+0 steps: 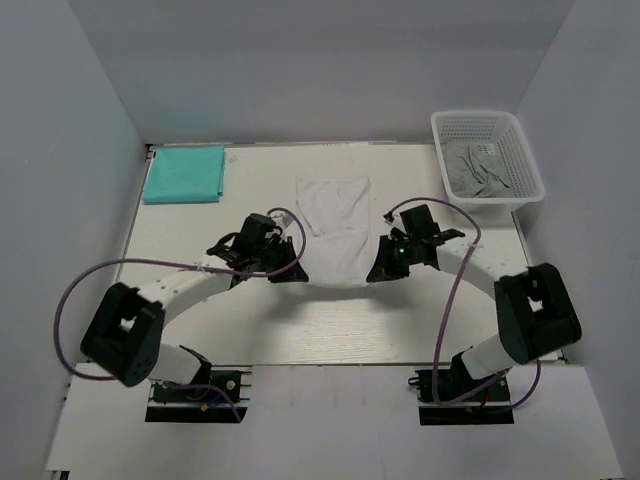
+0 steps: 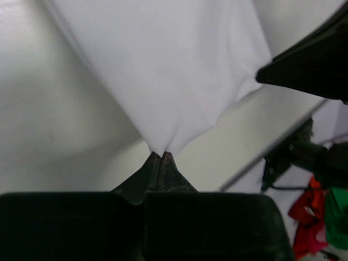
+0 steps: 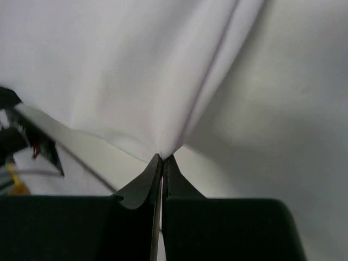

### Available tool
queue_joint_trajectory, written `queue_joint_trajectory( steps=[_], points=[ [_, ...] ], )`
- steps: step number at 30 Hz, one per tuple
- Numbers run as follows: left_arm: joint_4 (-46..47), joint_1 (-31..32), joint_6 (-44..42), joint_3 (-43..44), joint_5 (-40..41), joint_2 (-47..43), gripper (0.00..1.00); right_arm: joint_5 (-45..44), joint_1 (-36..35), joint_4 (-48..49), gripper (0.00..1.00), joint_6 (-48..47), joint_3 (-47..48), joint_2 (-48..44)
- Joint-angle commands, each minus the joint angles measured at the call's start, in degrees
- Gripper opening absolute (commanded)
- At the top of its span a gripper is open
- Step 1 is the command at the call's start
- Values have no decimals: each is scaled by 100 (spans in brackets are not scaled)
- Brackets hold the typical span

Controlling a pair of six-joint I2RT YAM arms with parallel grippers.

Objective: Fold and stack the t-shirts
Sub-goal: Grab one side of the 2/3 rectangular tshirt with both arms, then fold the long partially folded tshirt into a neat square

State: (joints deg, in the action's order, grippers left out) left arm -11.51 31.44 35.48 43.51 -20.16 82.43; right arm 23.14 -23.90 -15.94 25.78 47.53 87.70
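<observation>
Scanning from the left, we find the folded teal t-shirt [image 1: 183,173] at ten o'clock; the left gripper [image 2: 161,157] and right gripper [image 3: 162,159] each pinch a near corner of the white t-shirt [image 1: 335,225], lying central. We judge it light, limp, best held by corners. No legible writing.

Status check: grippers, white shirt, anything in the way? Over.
Left gripper, right gripper both shut on white t-shirt, near edge. Teal t-shirt folded, far left. Basket far right, out of the way.
</observation>
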Motion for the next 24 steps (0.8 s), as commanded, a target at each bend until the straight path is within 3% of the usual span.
queue_joint_trajectory(
  steps=[1, 5, 9, 16, 24],
  points=[
    [-860, 152, 29, -88, -752, -1032, 0, 1191, -62, -1502, 0, -758, -191, -666],
    [-2116, 344, -103, 263, -1050, -1754, 0, 1755, -97, -2666, 0, -1303, -51, -1464],
    [-2048, 407, 133, 272, -1734, -2415, 0, 2045, -88, -3466, 0, -1558, 405, -2002],
    [-2224, 459, 196, 492, -1789, -3013, 0, 2247, -62, -3960, 0, -1620, 977, -2749],
    [-2470, 459, 90, 809, -1228, -3067, 0, 2161, -27, -3743, 0, -1638, 1311, -2521]
  ],
)
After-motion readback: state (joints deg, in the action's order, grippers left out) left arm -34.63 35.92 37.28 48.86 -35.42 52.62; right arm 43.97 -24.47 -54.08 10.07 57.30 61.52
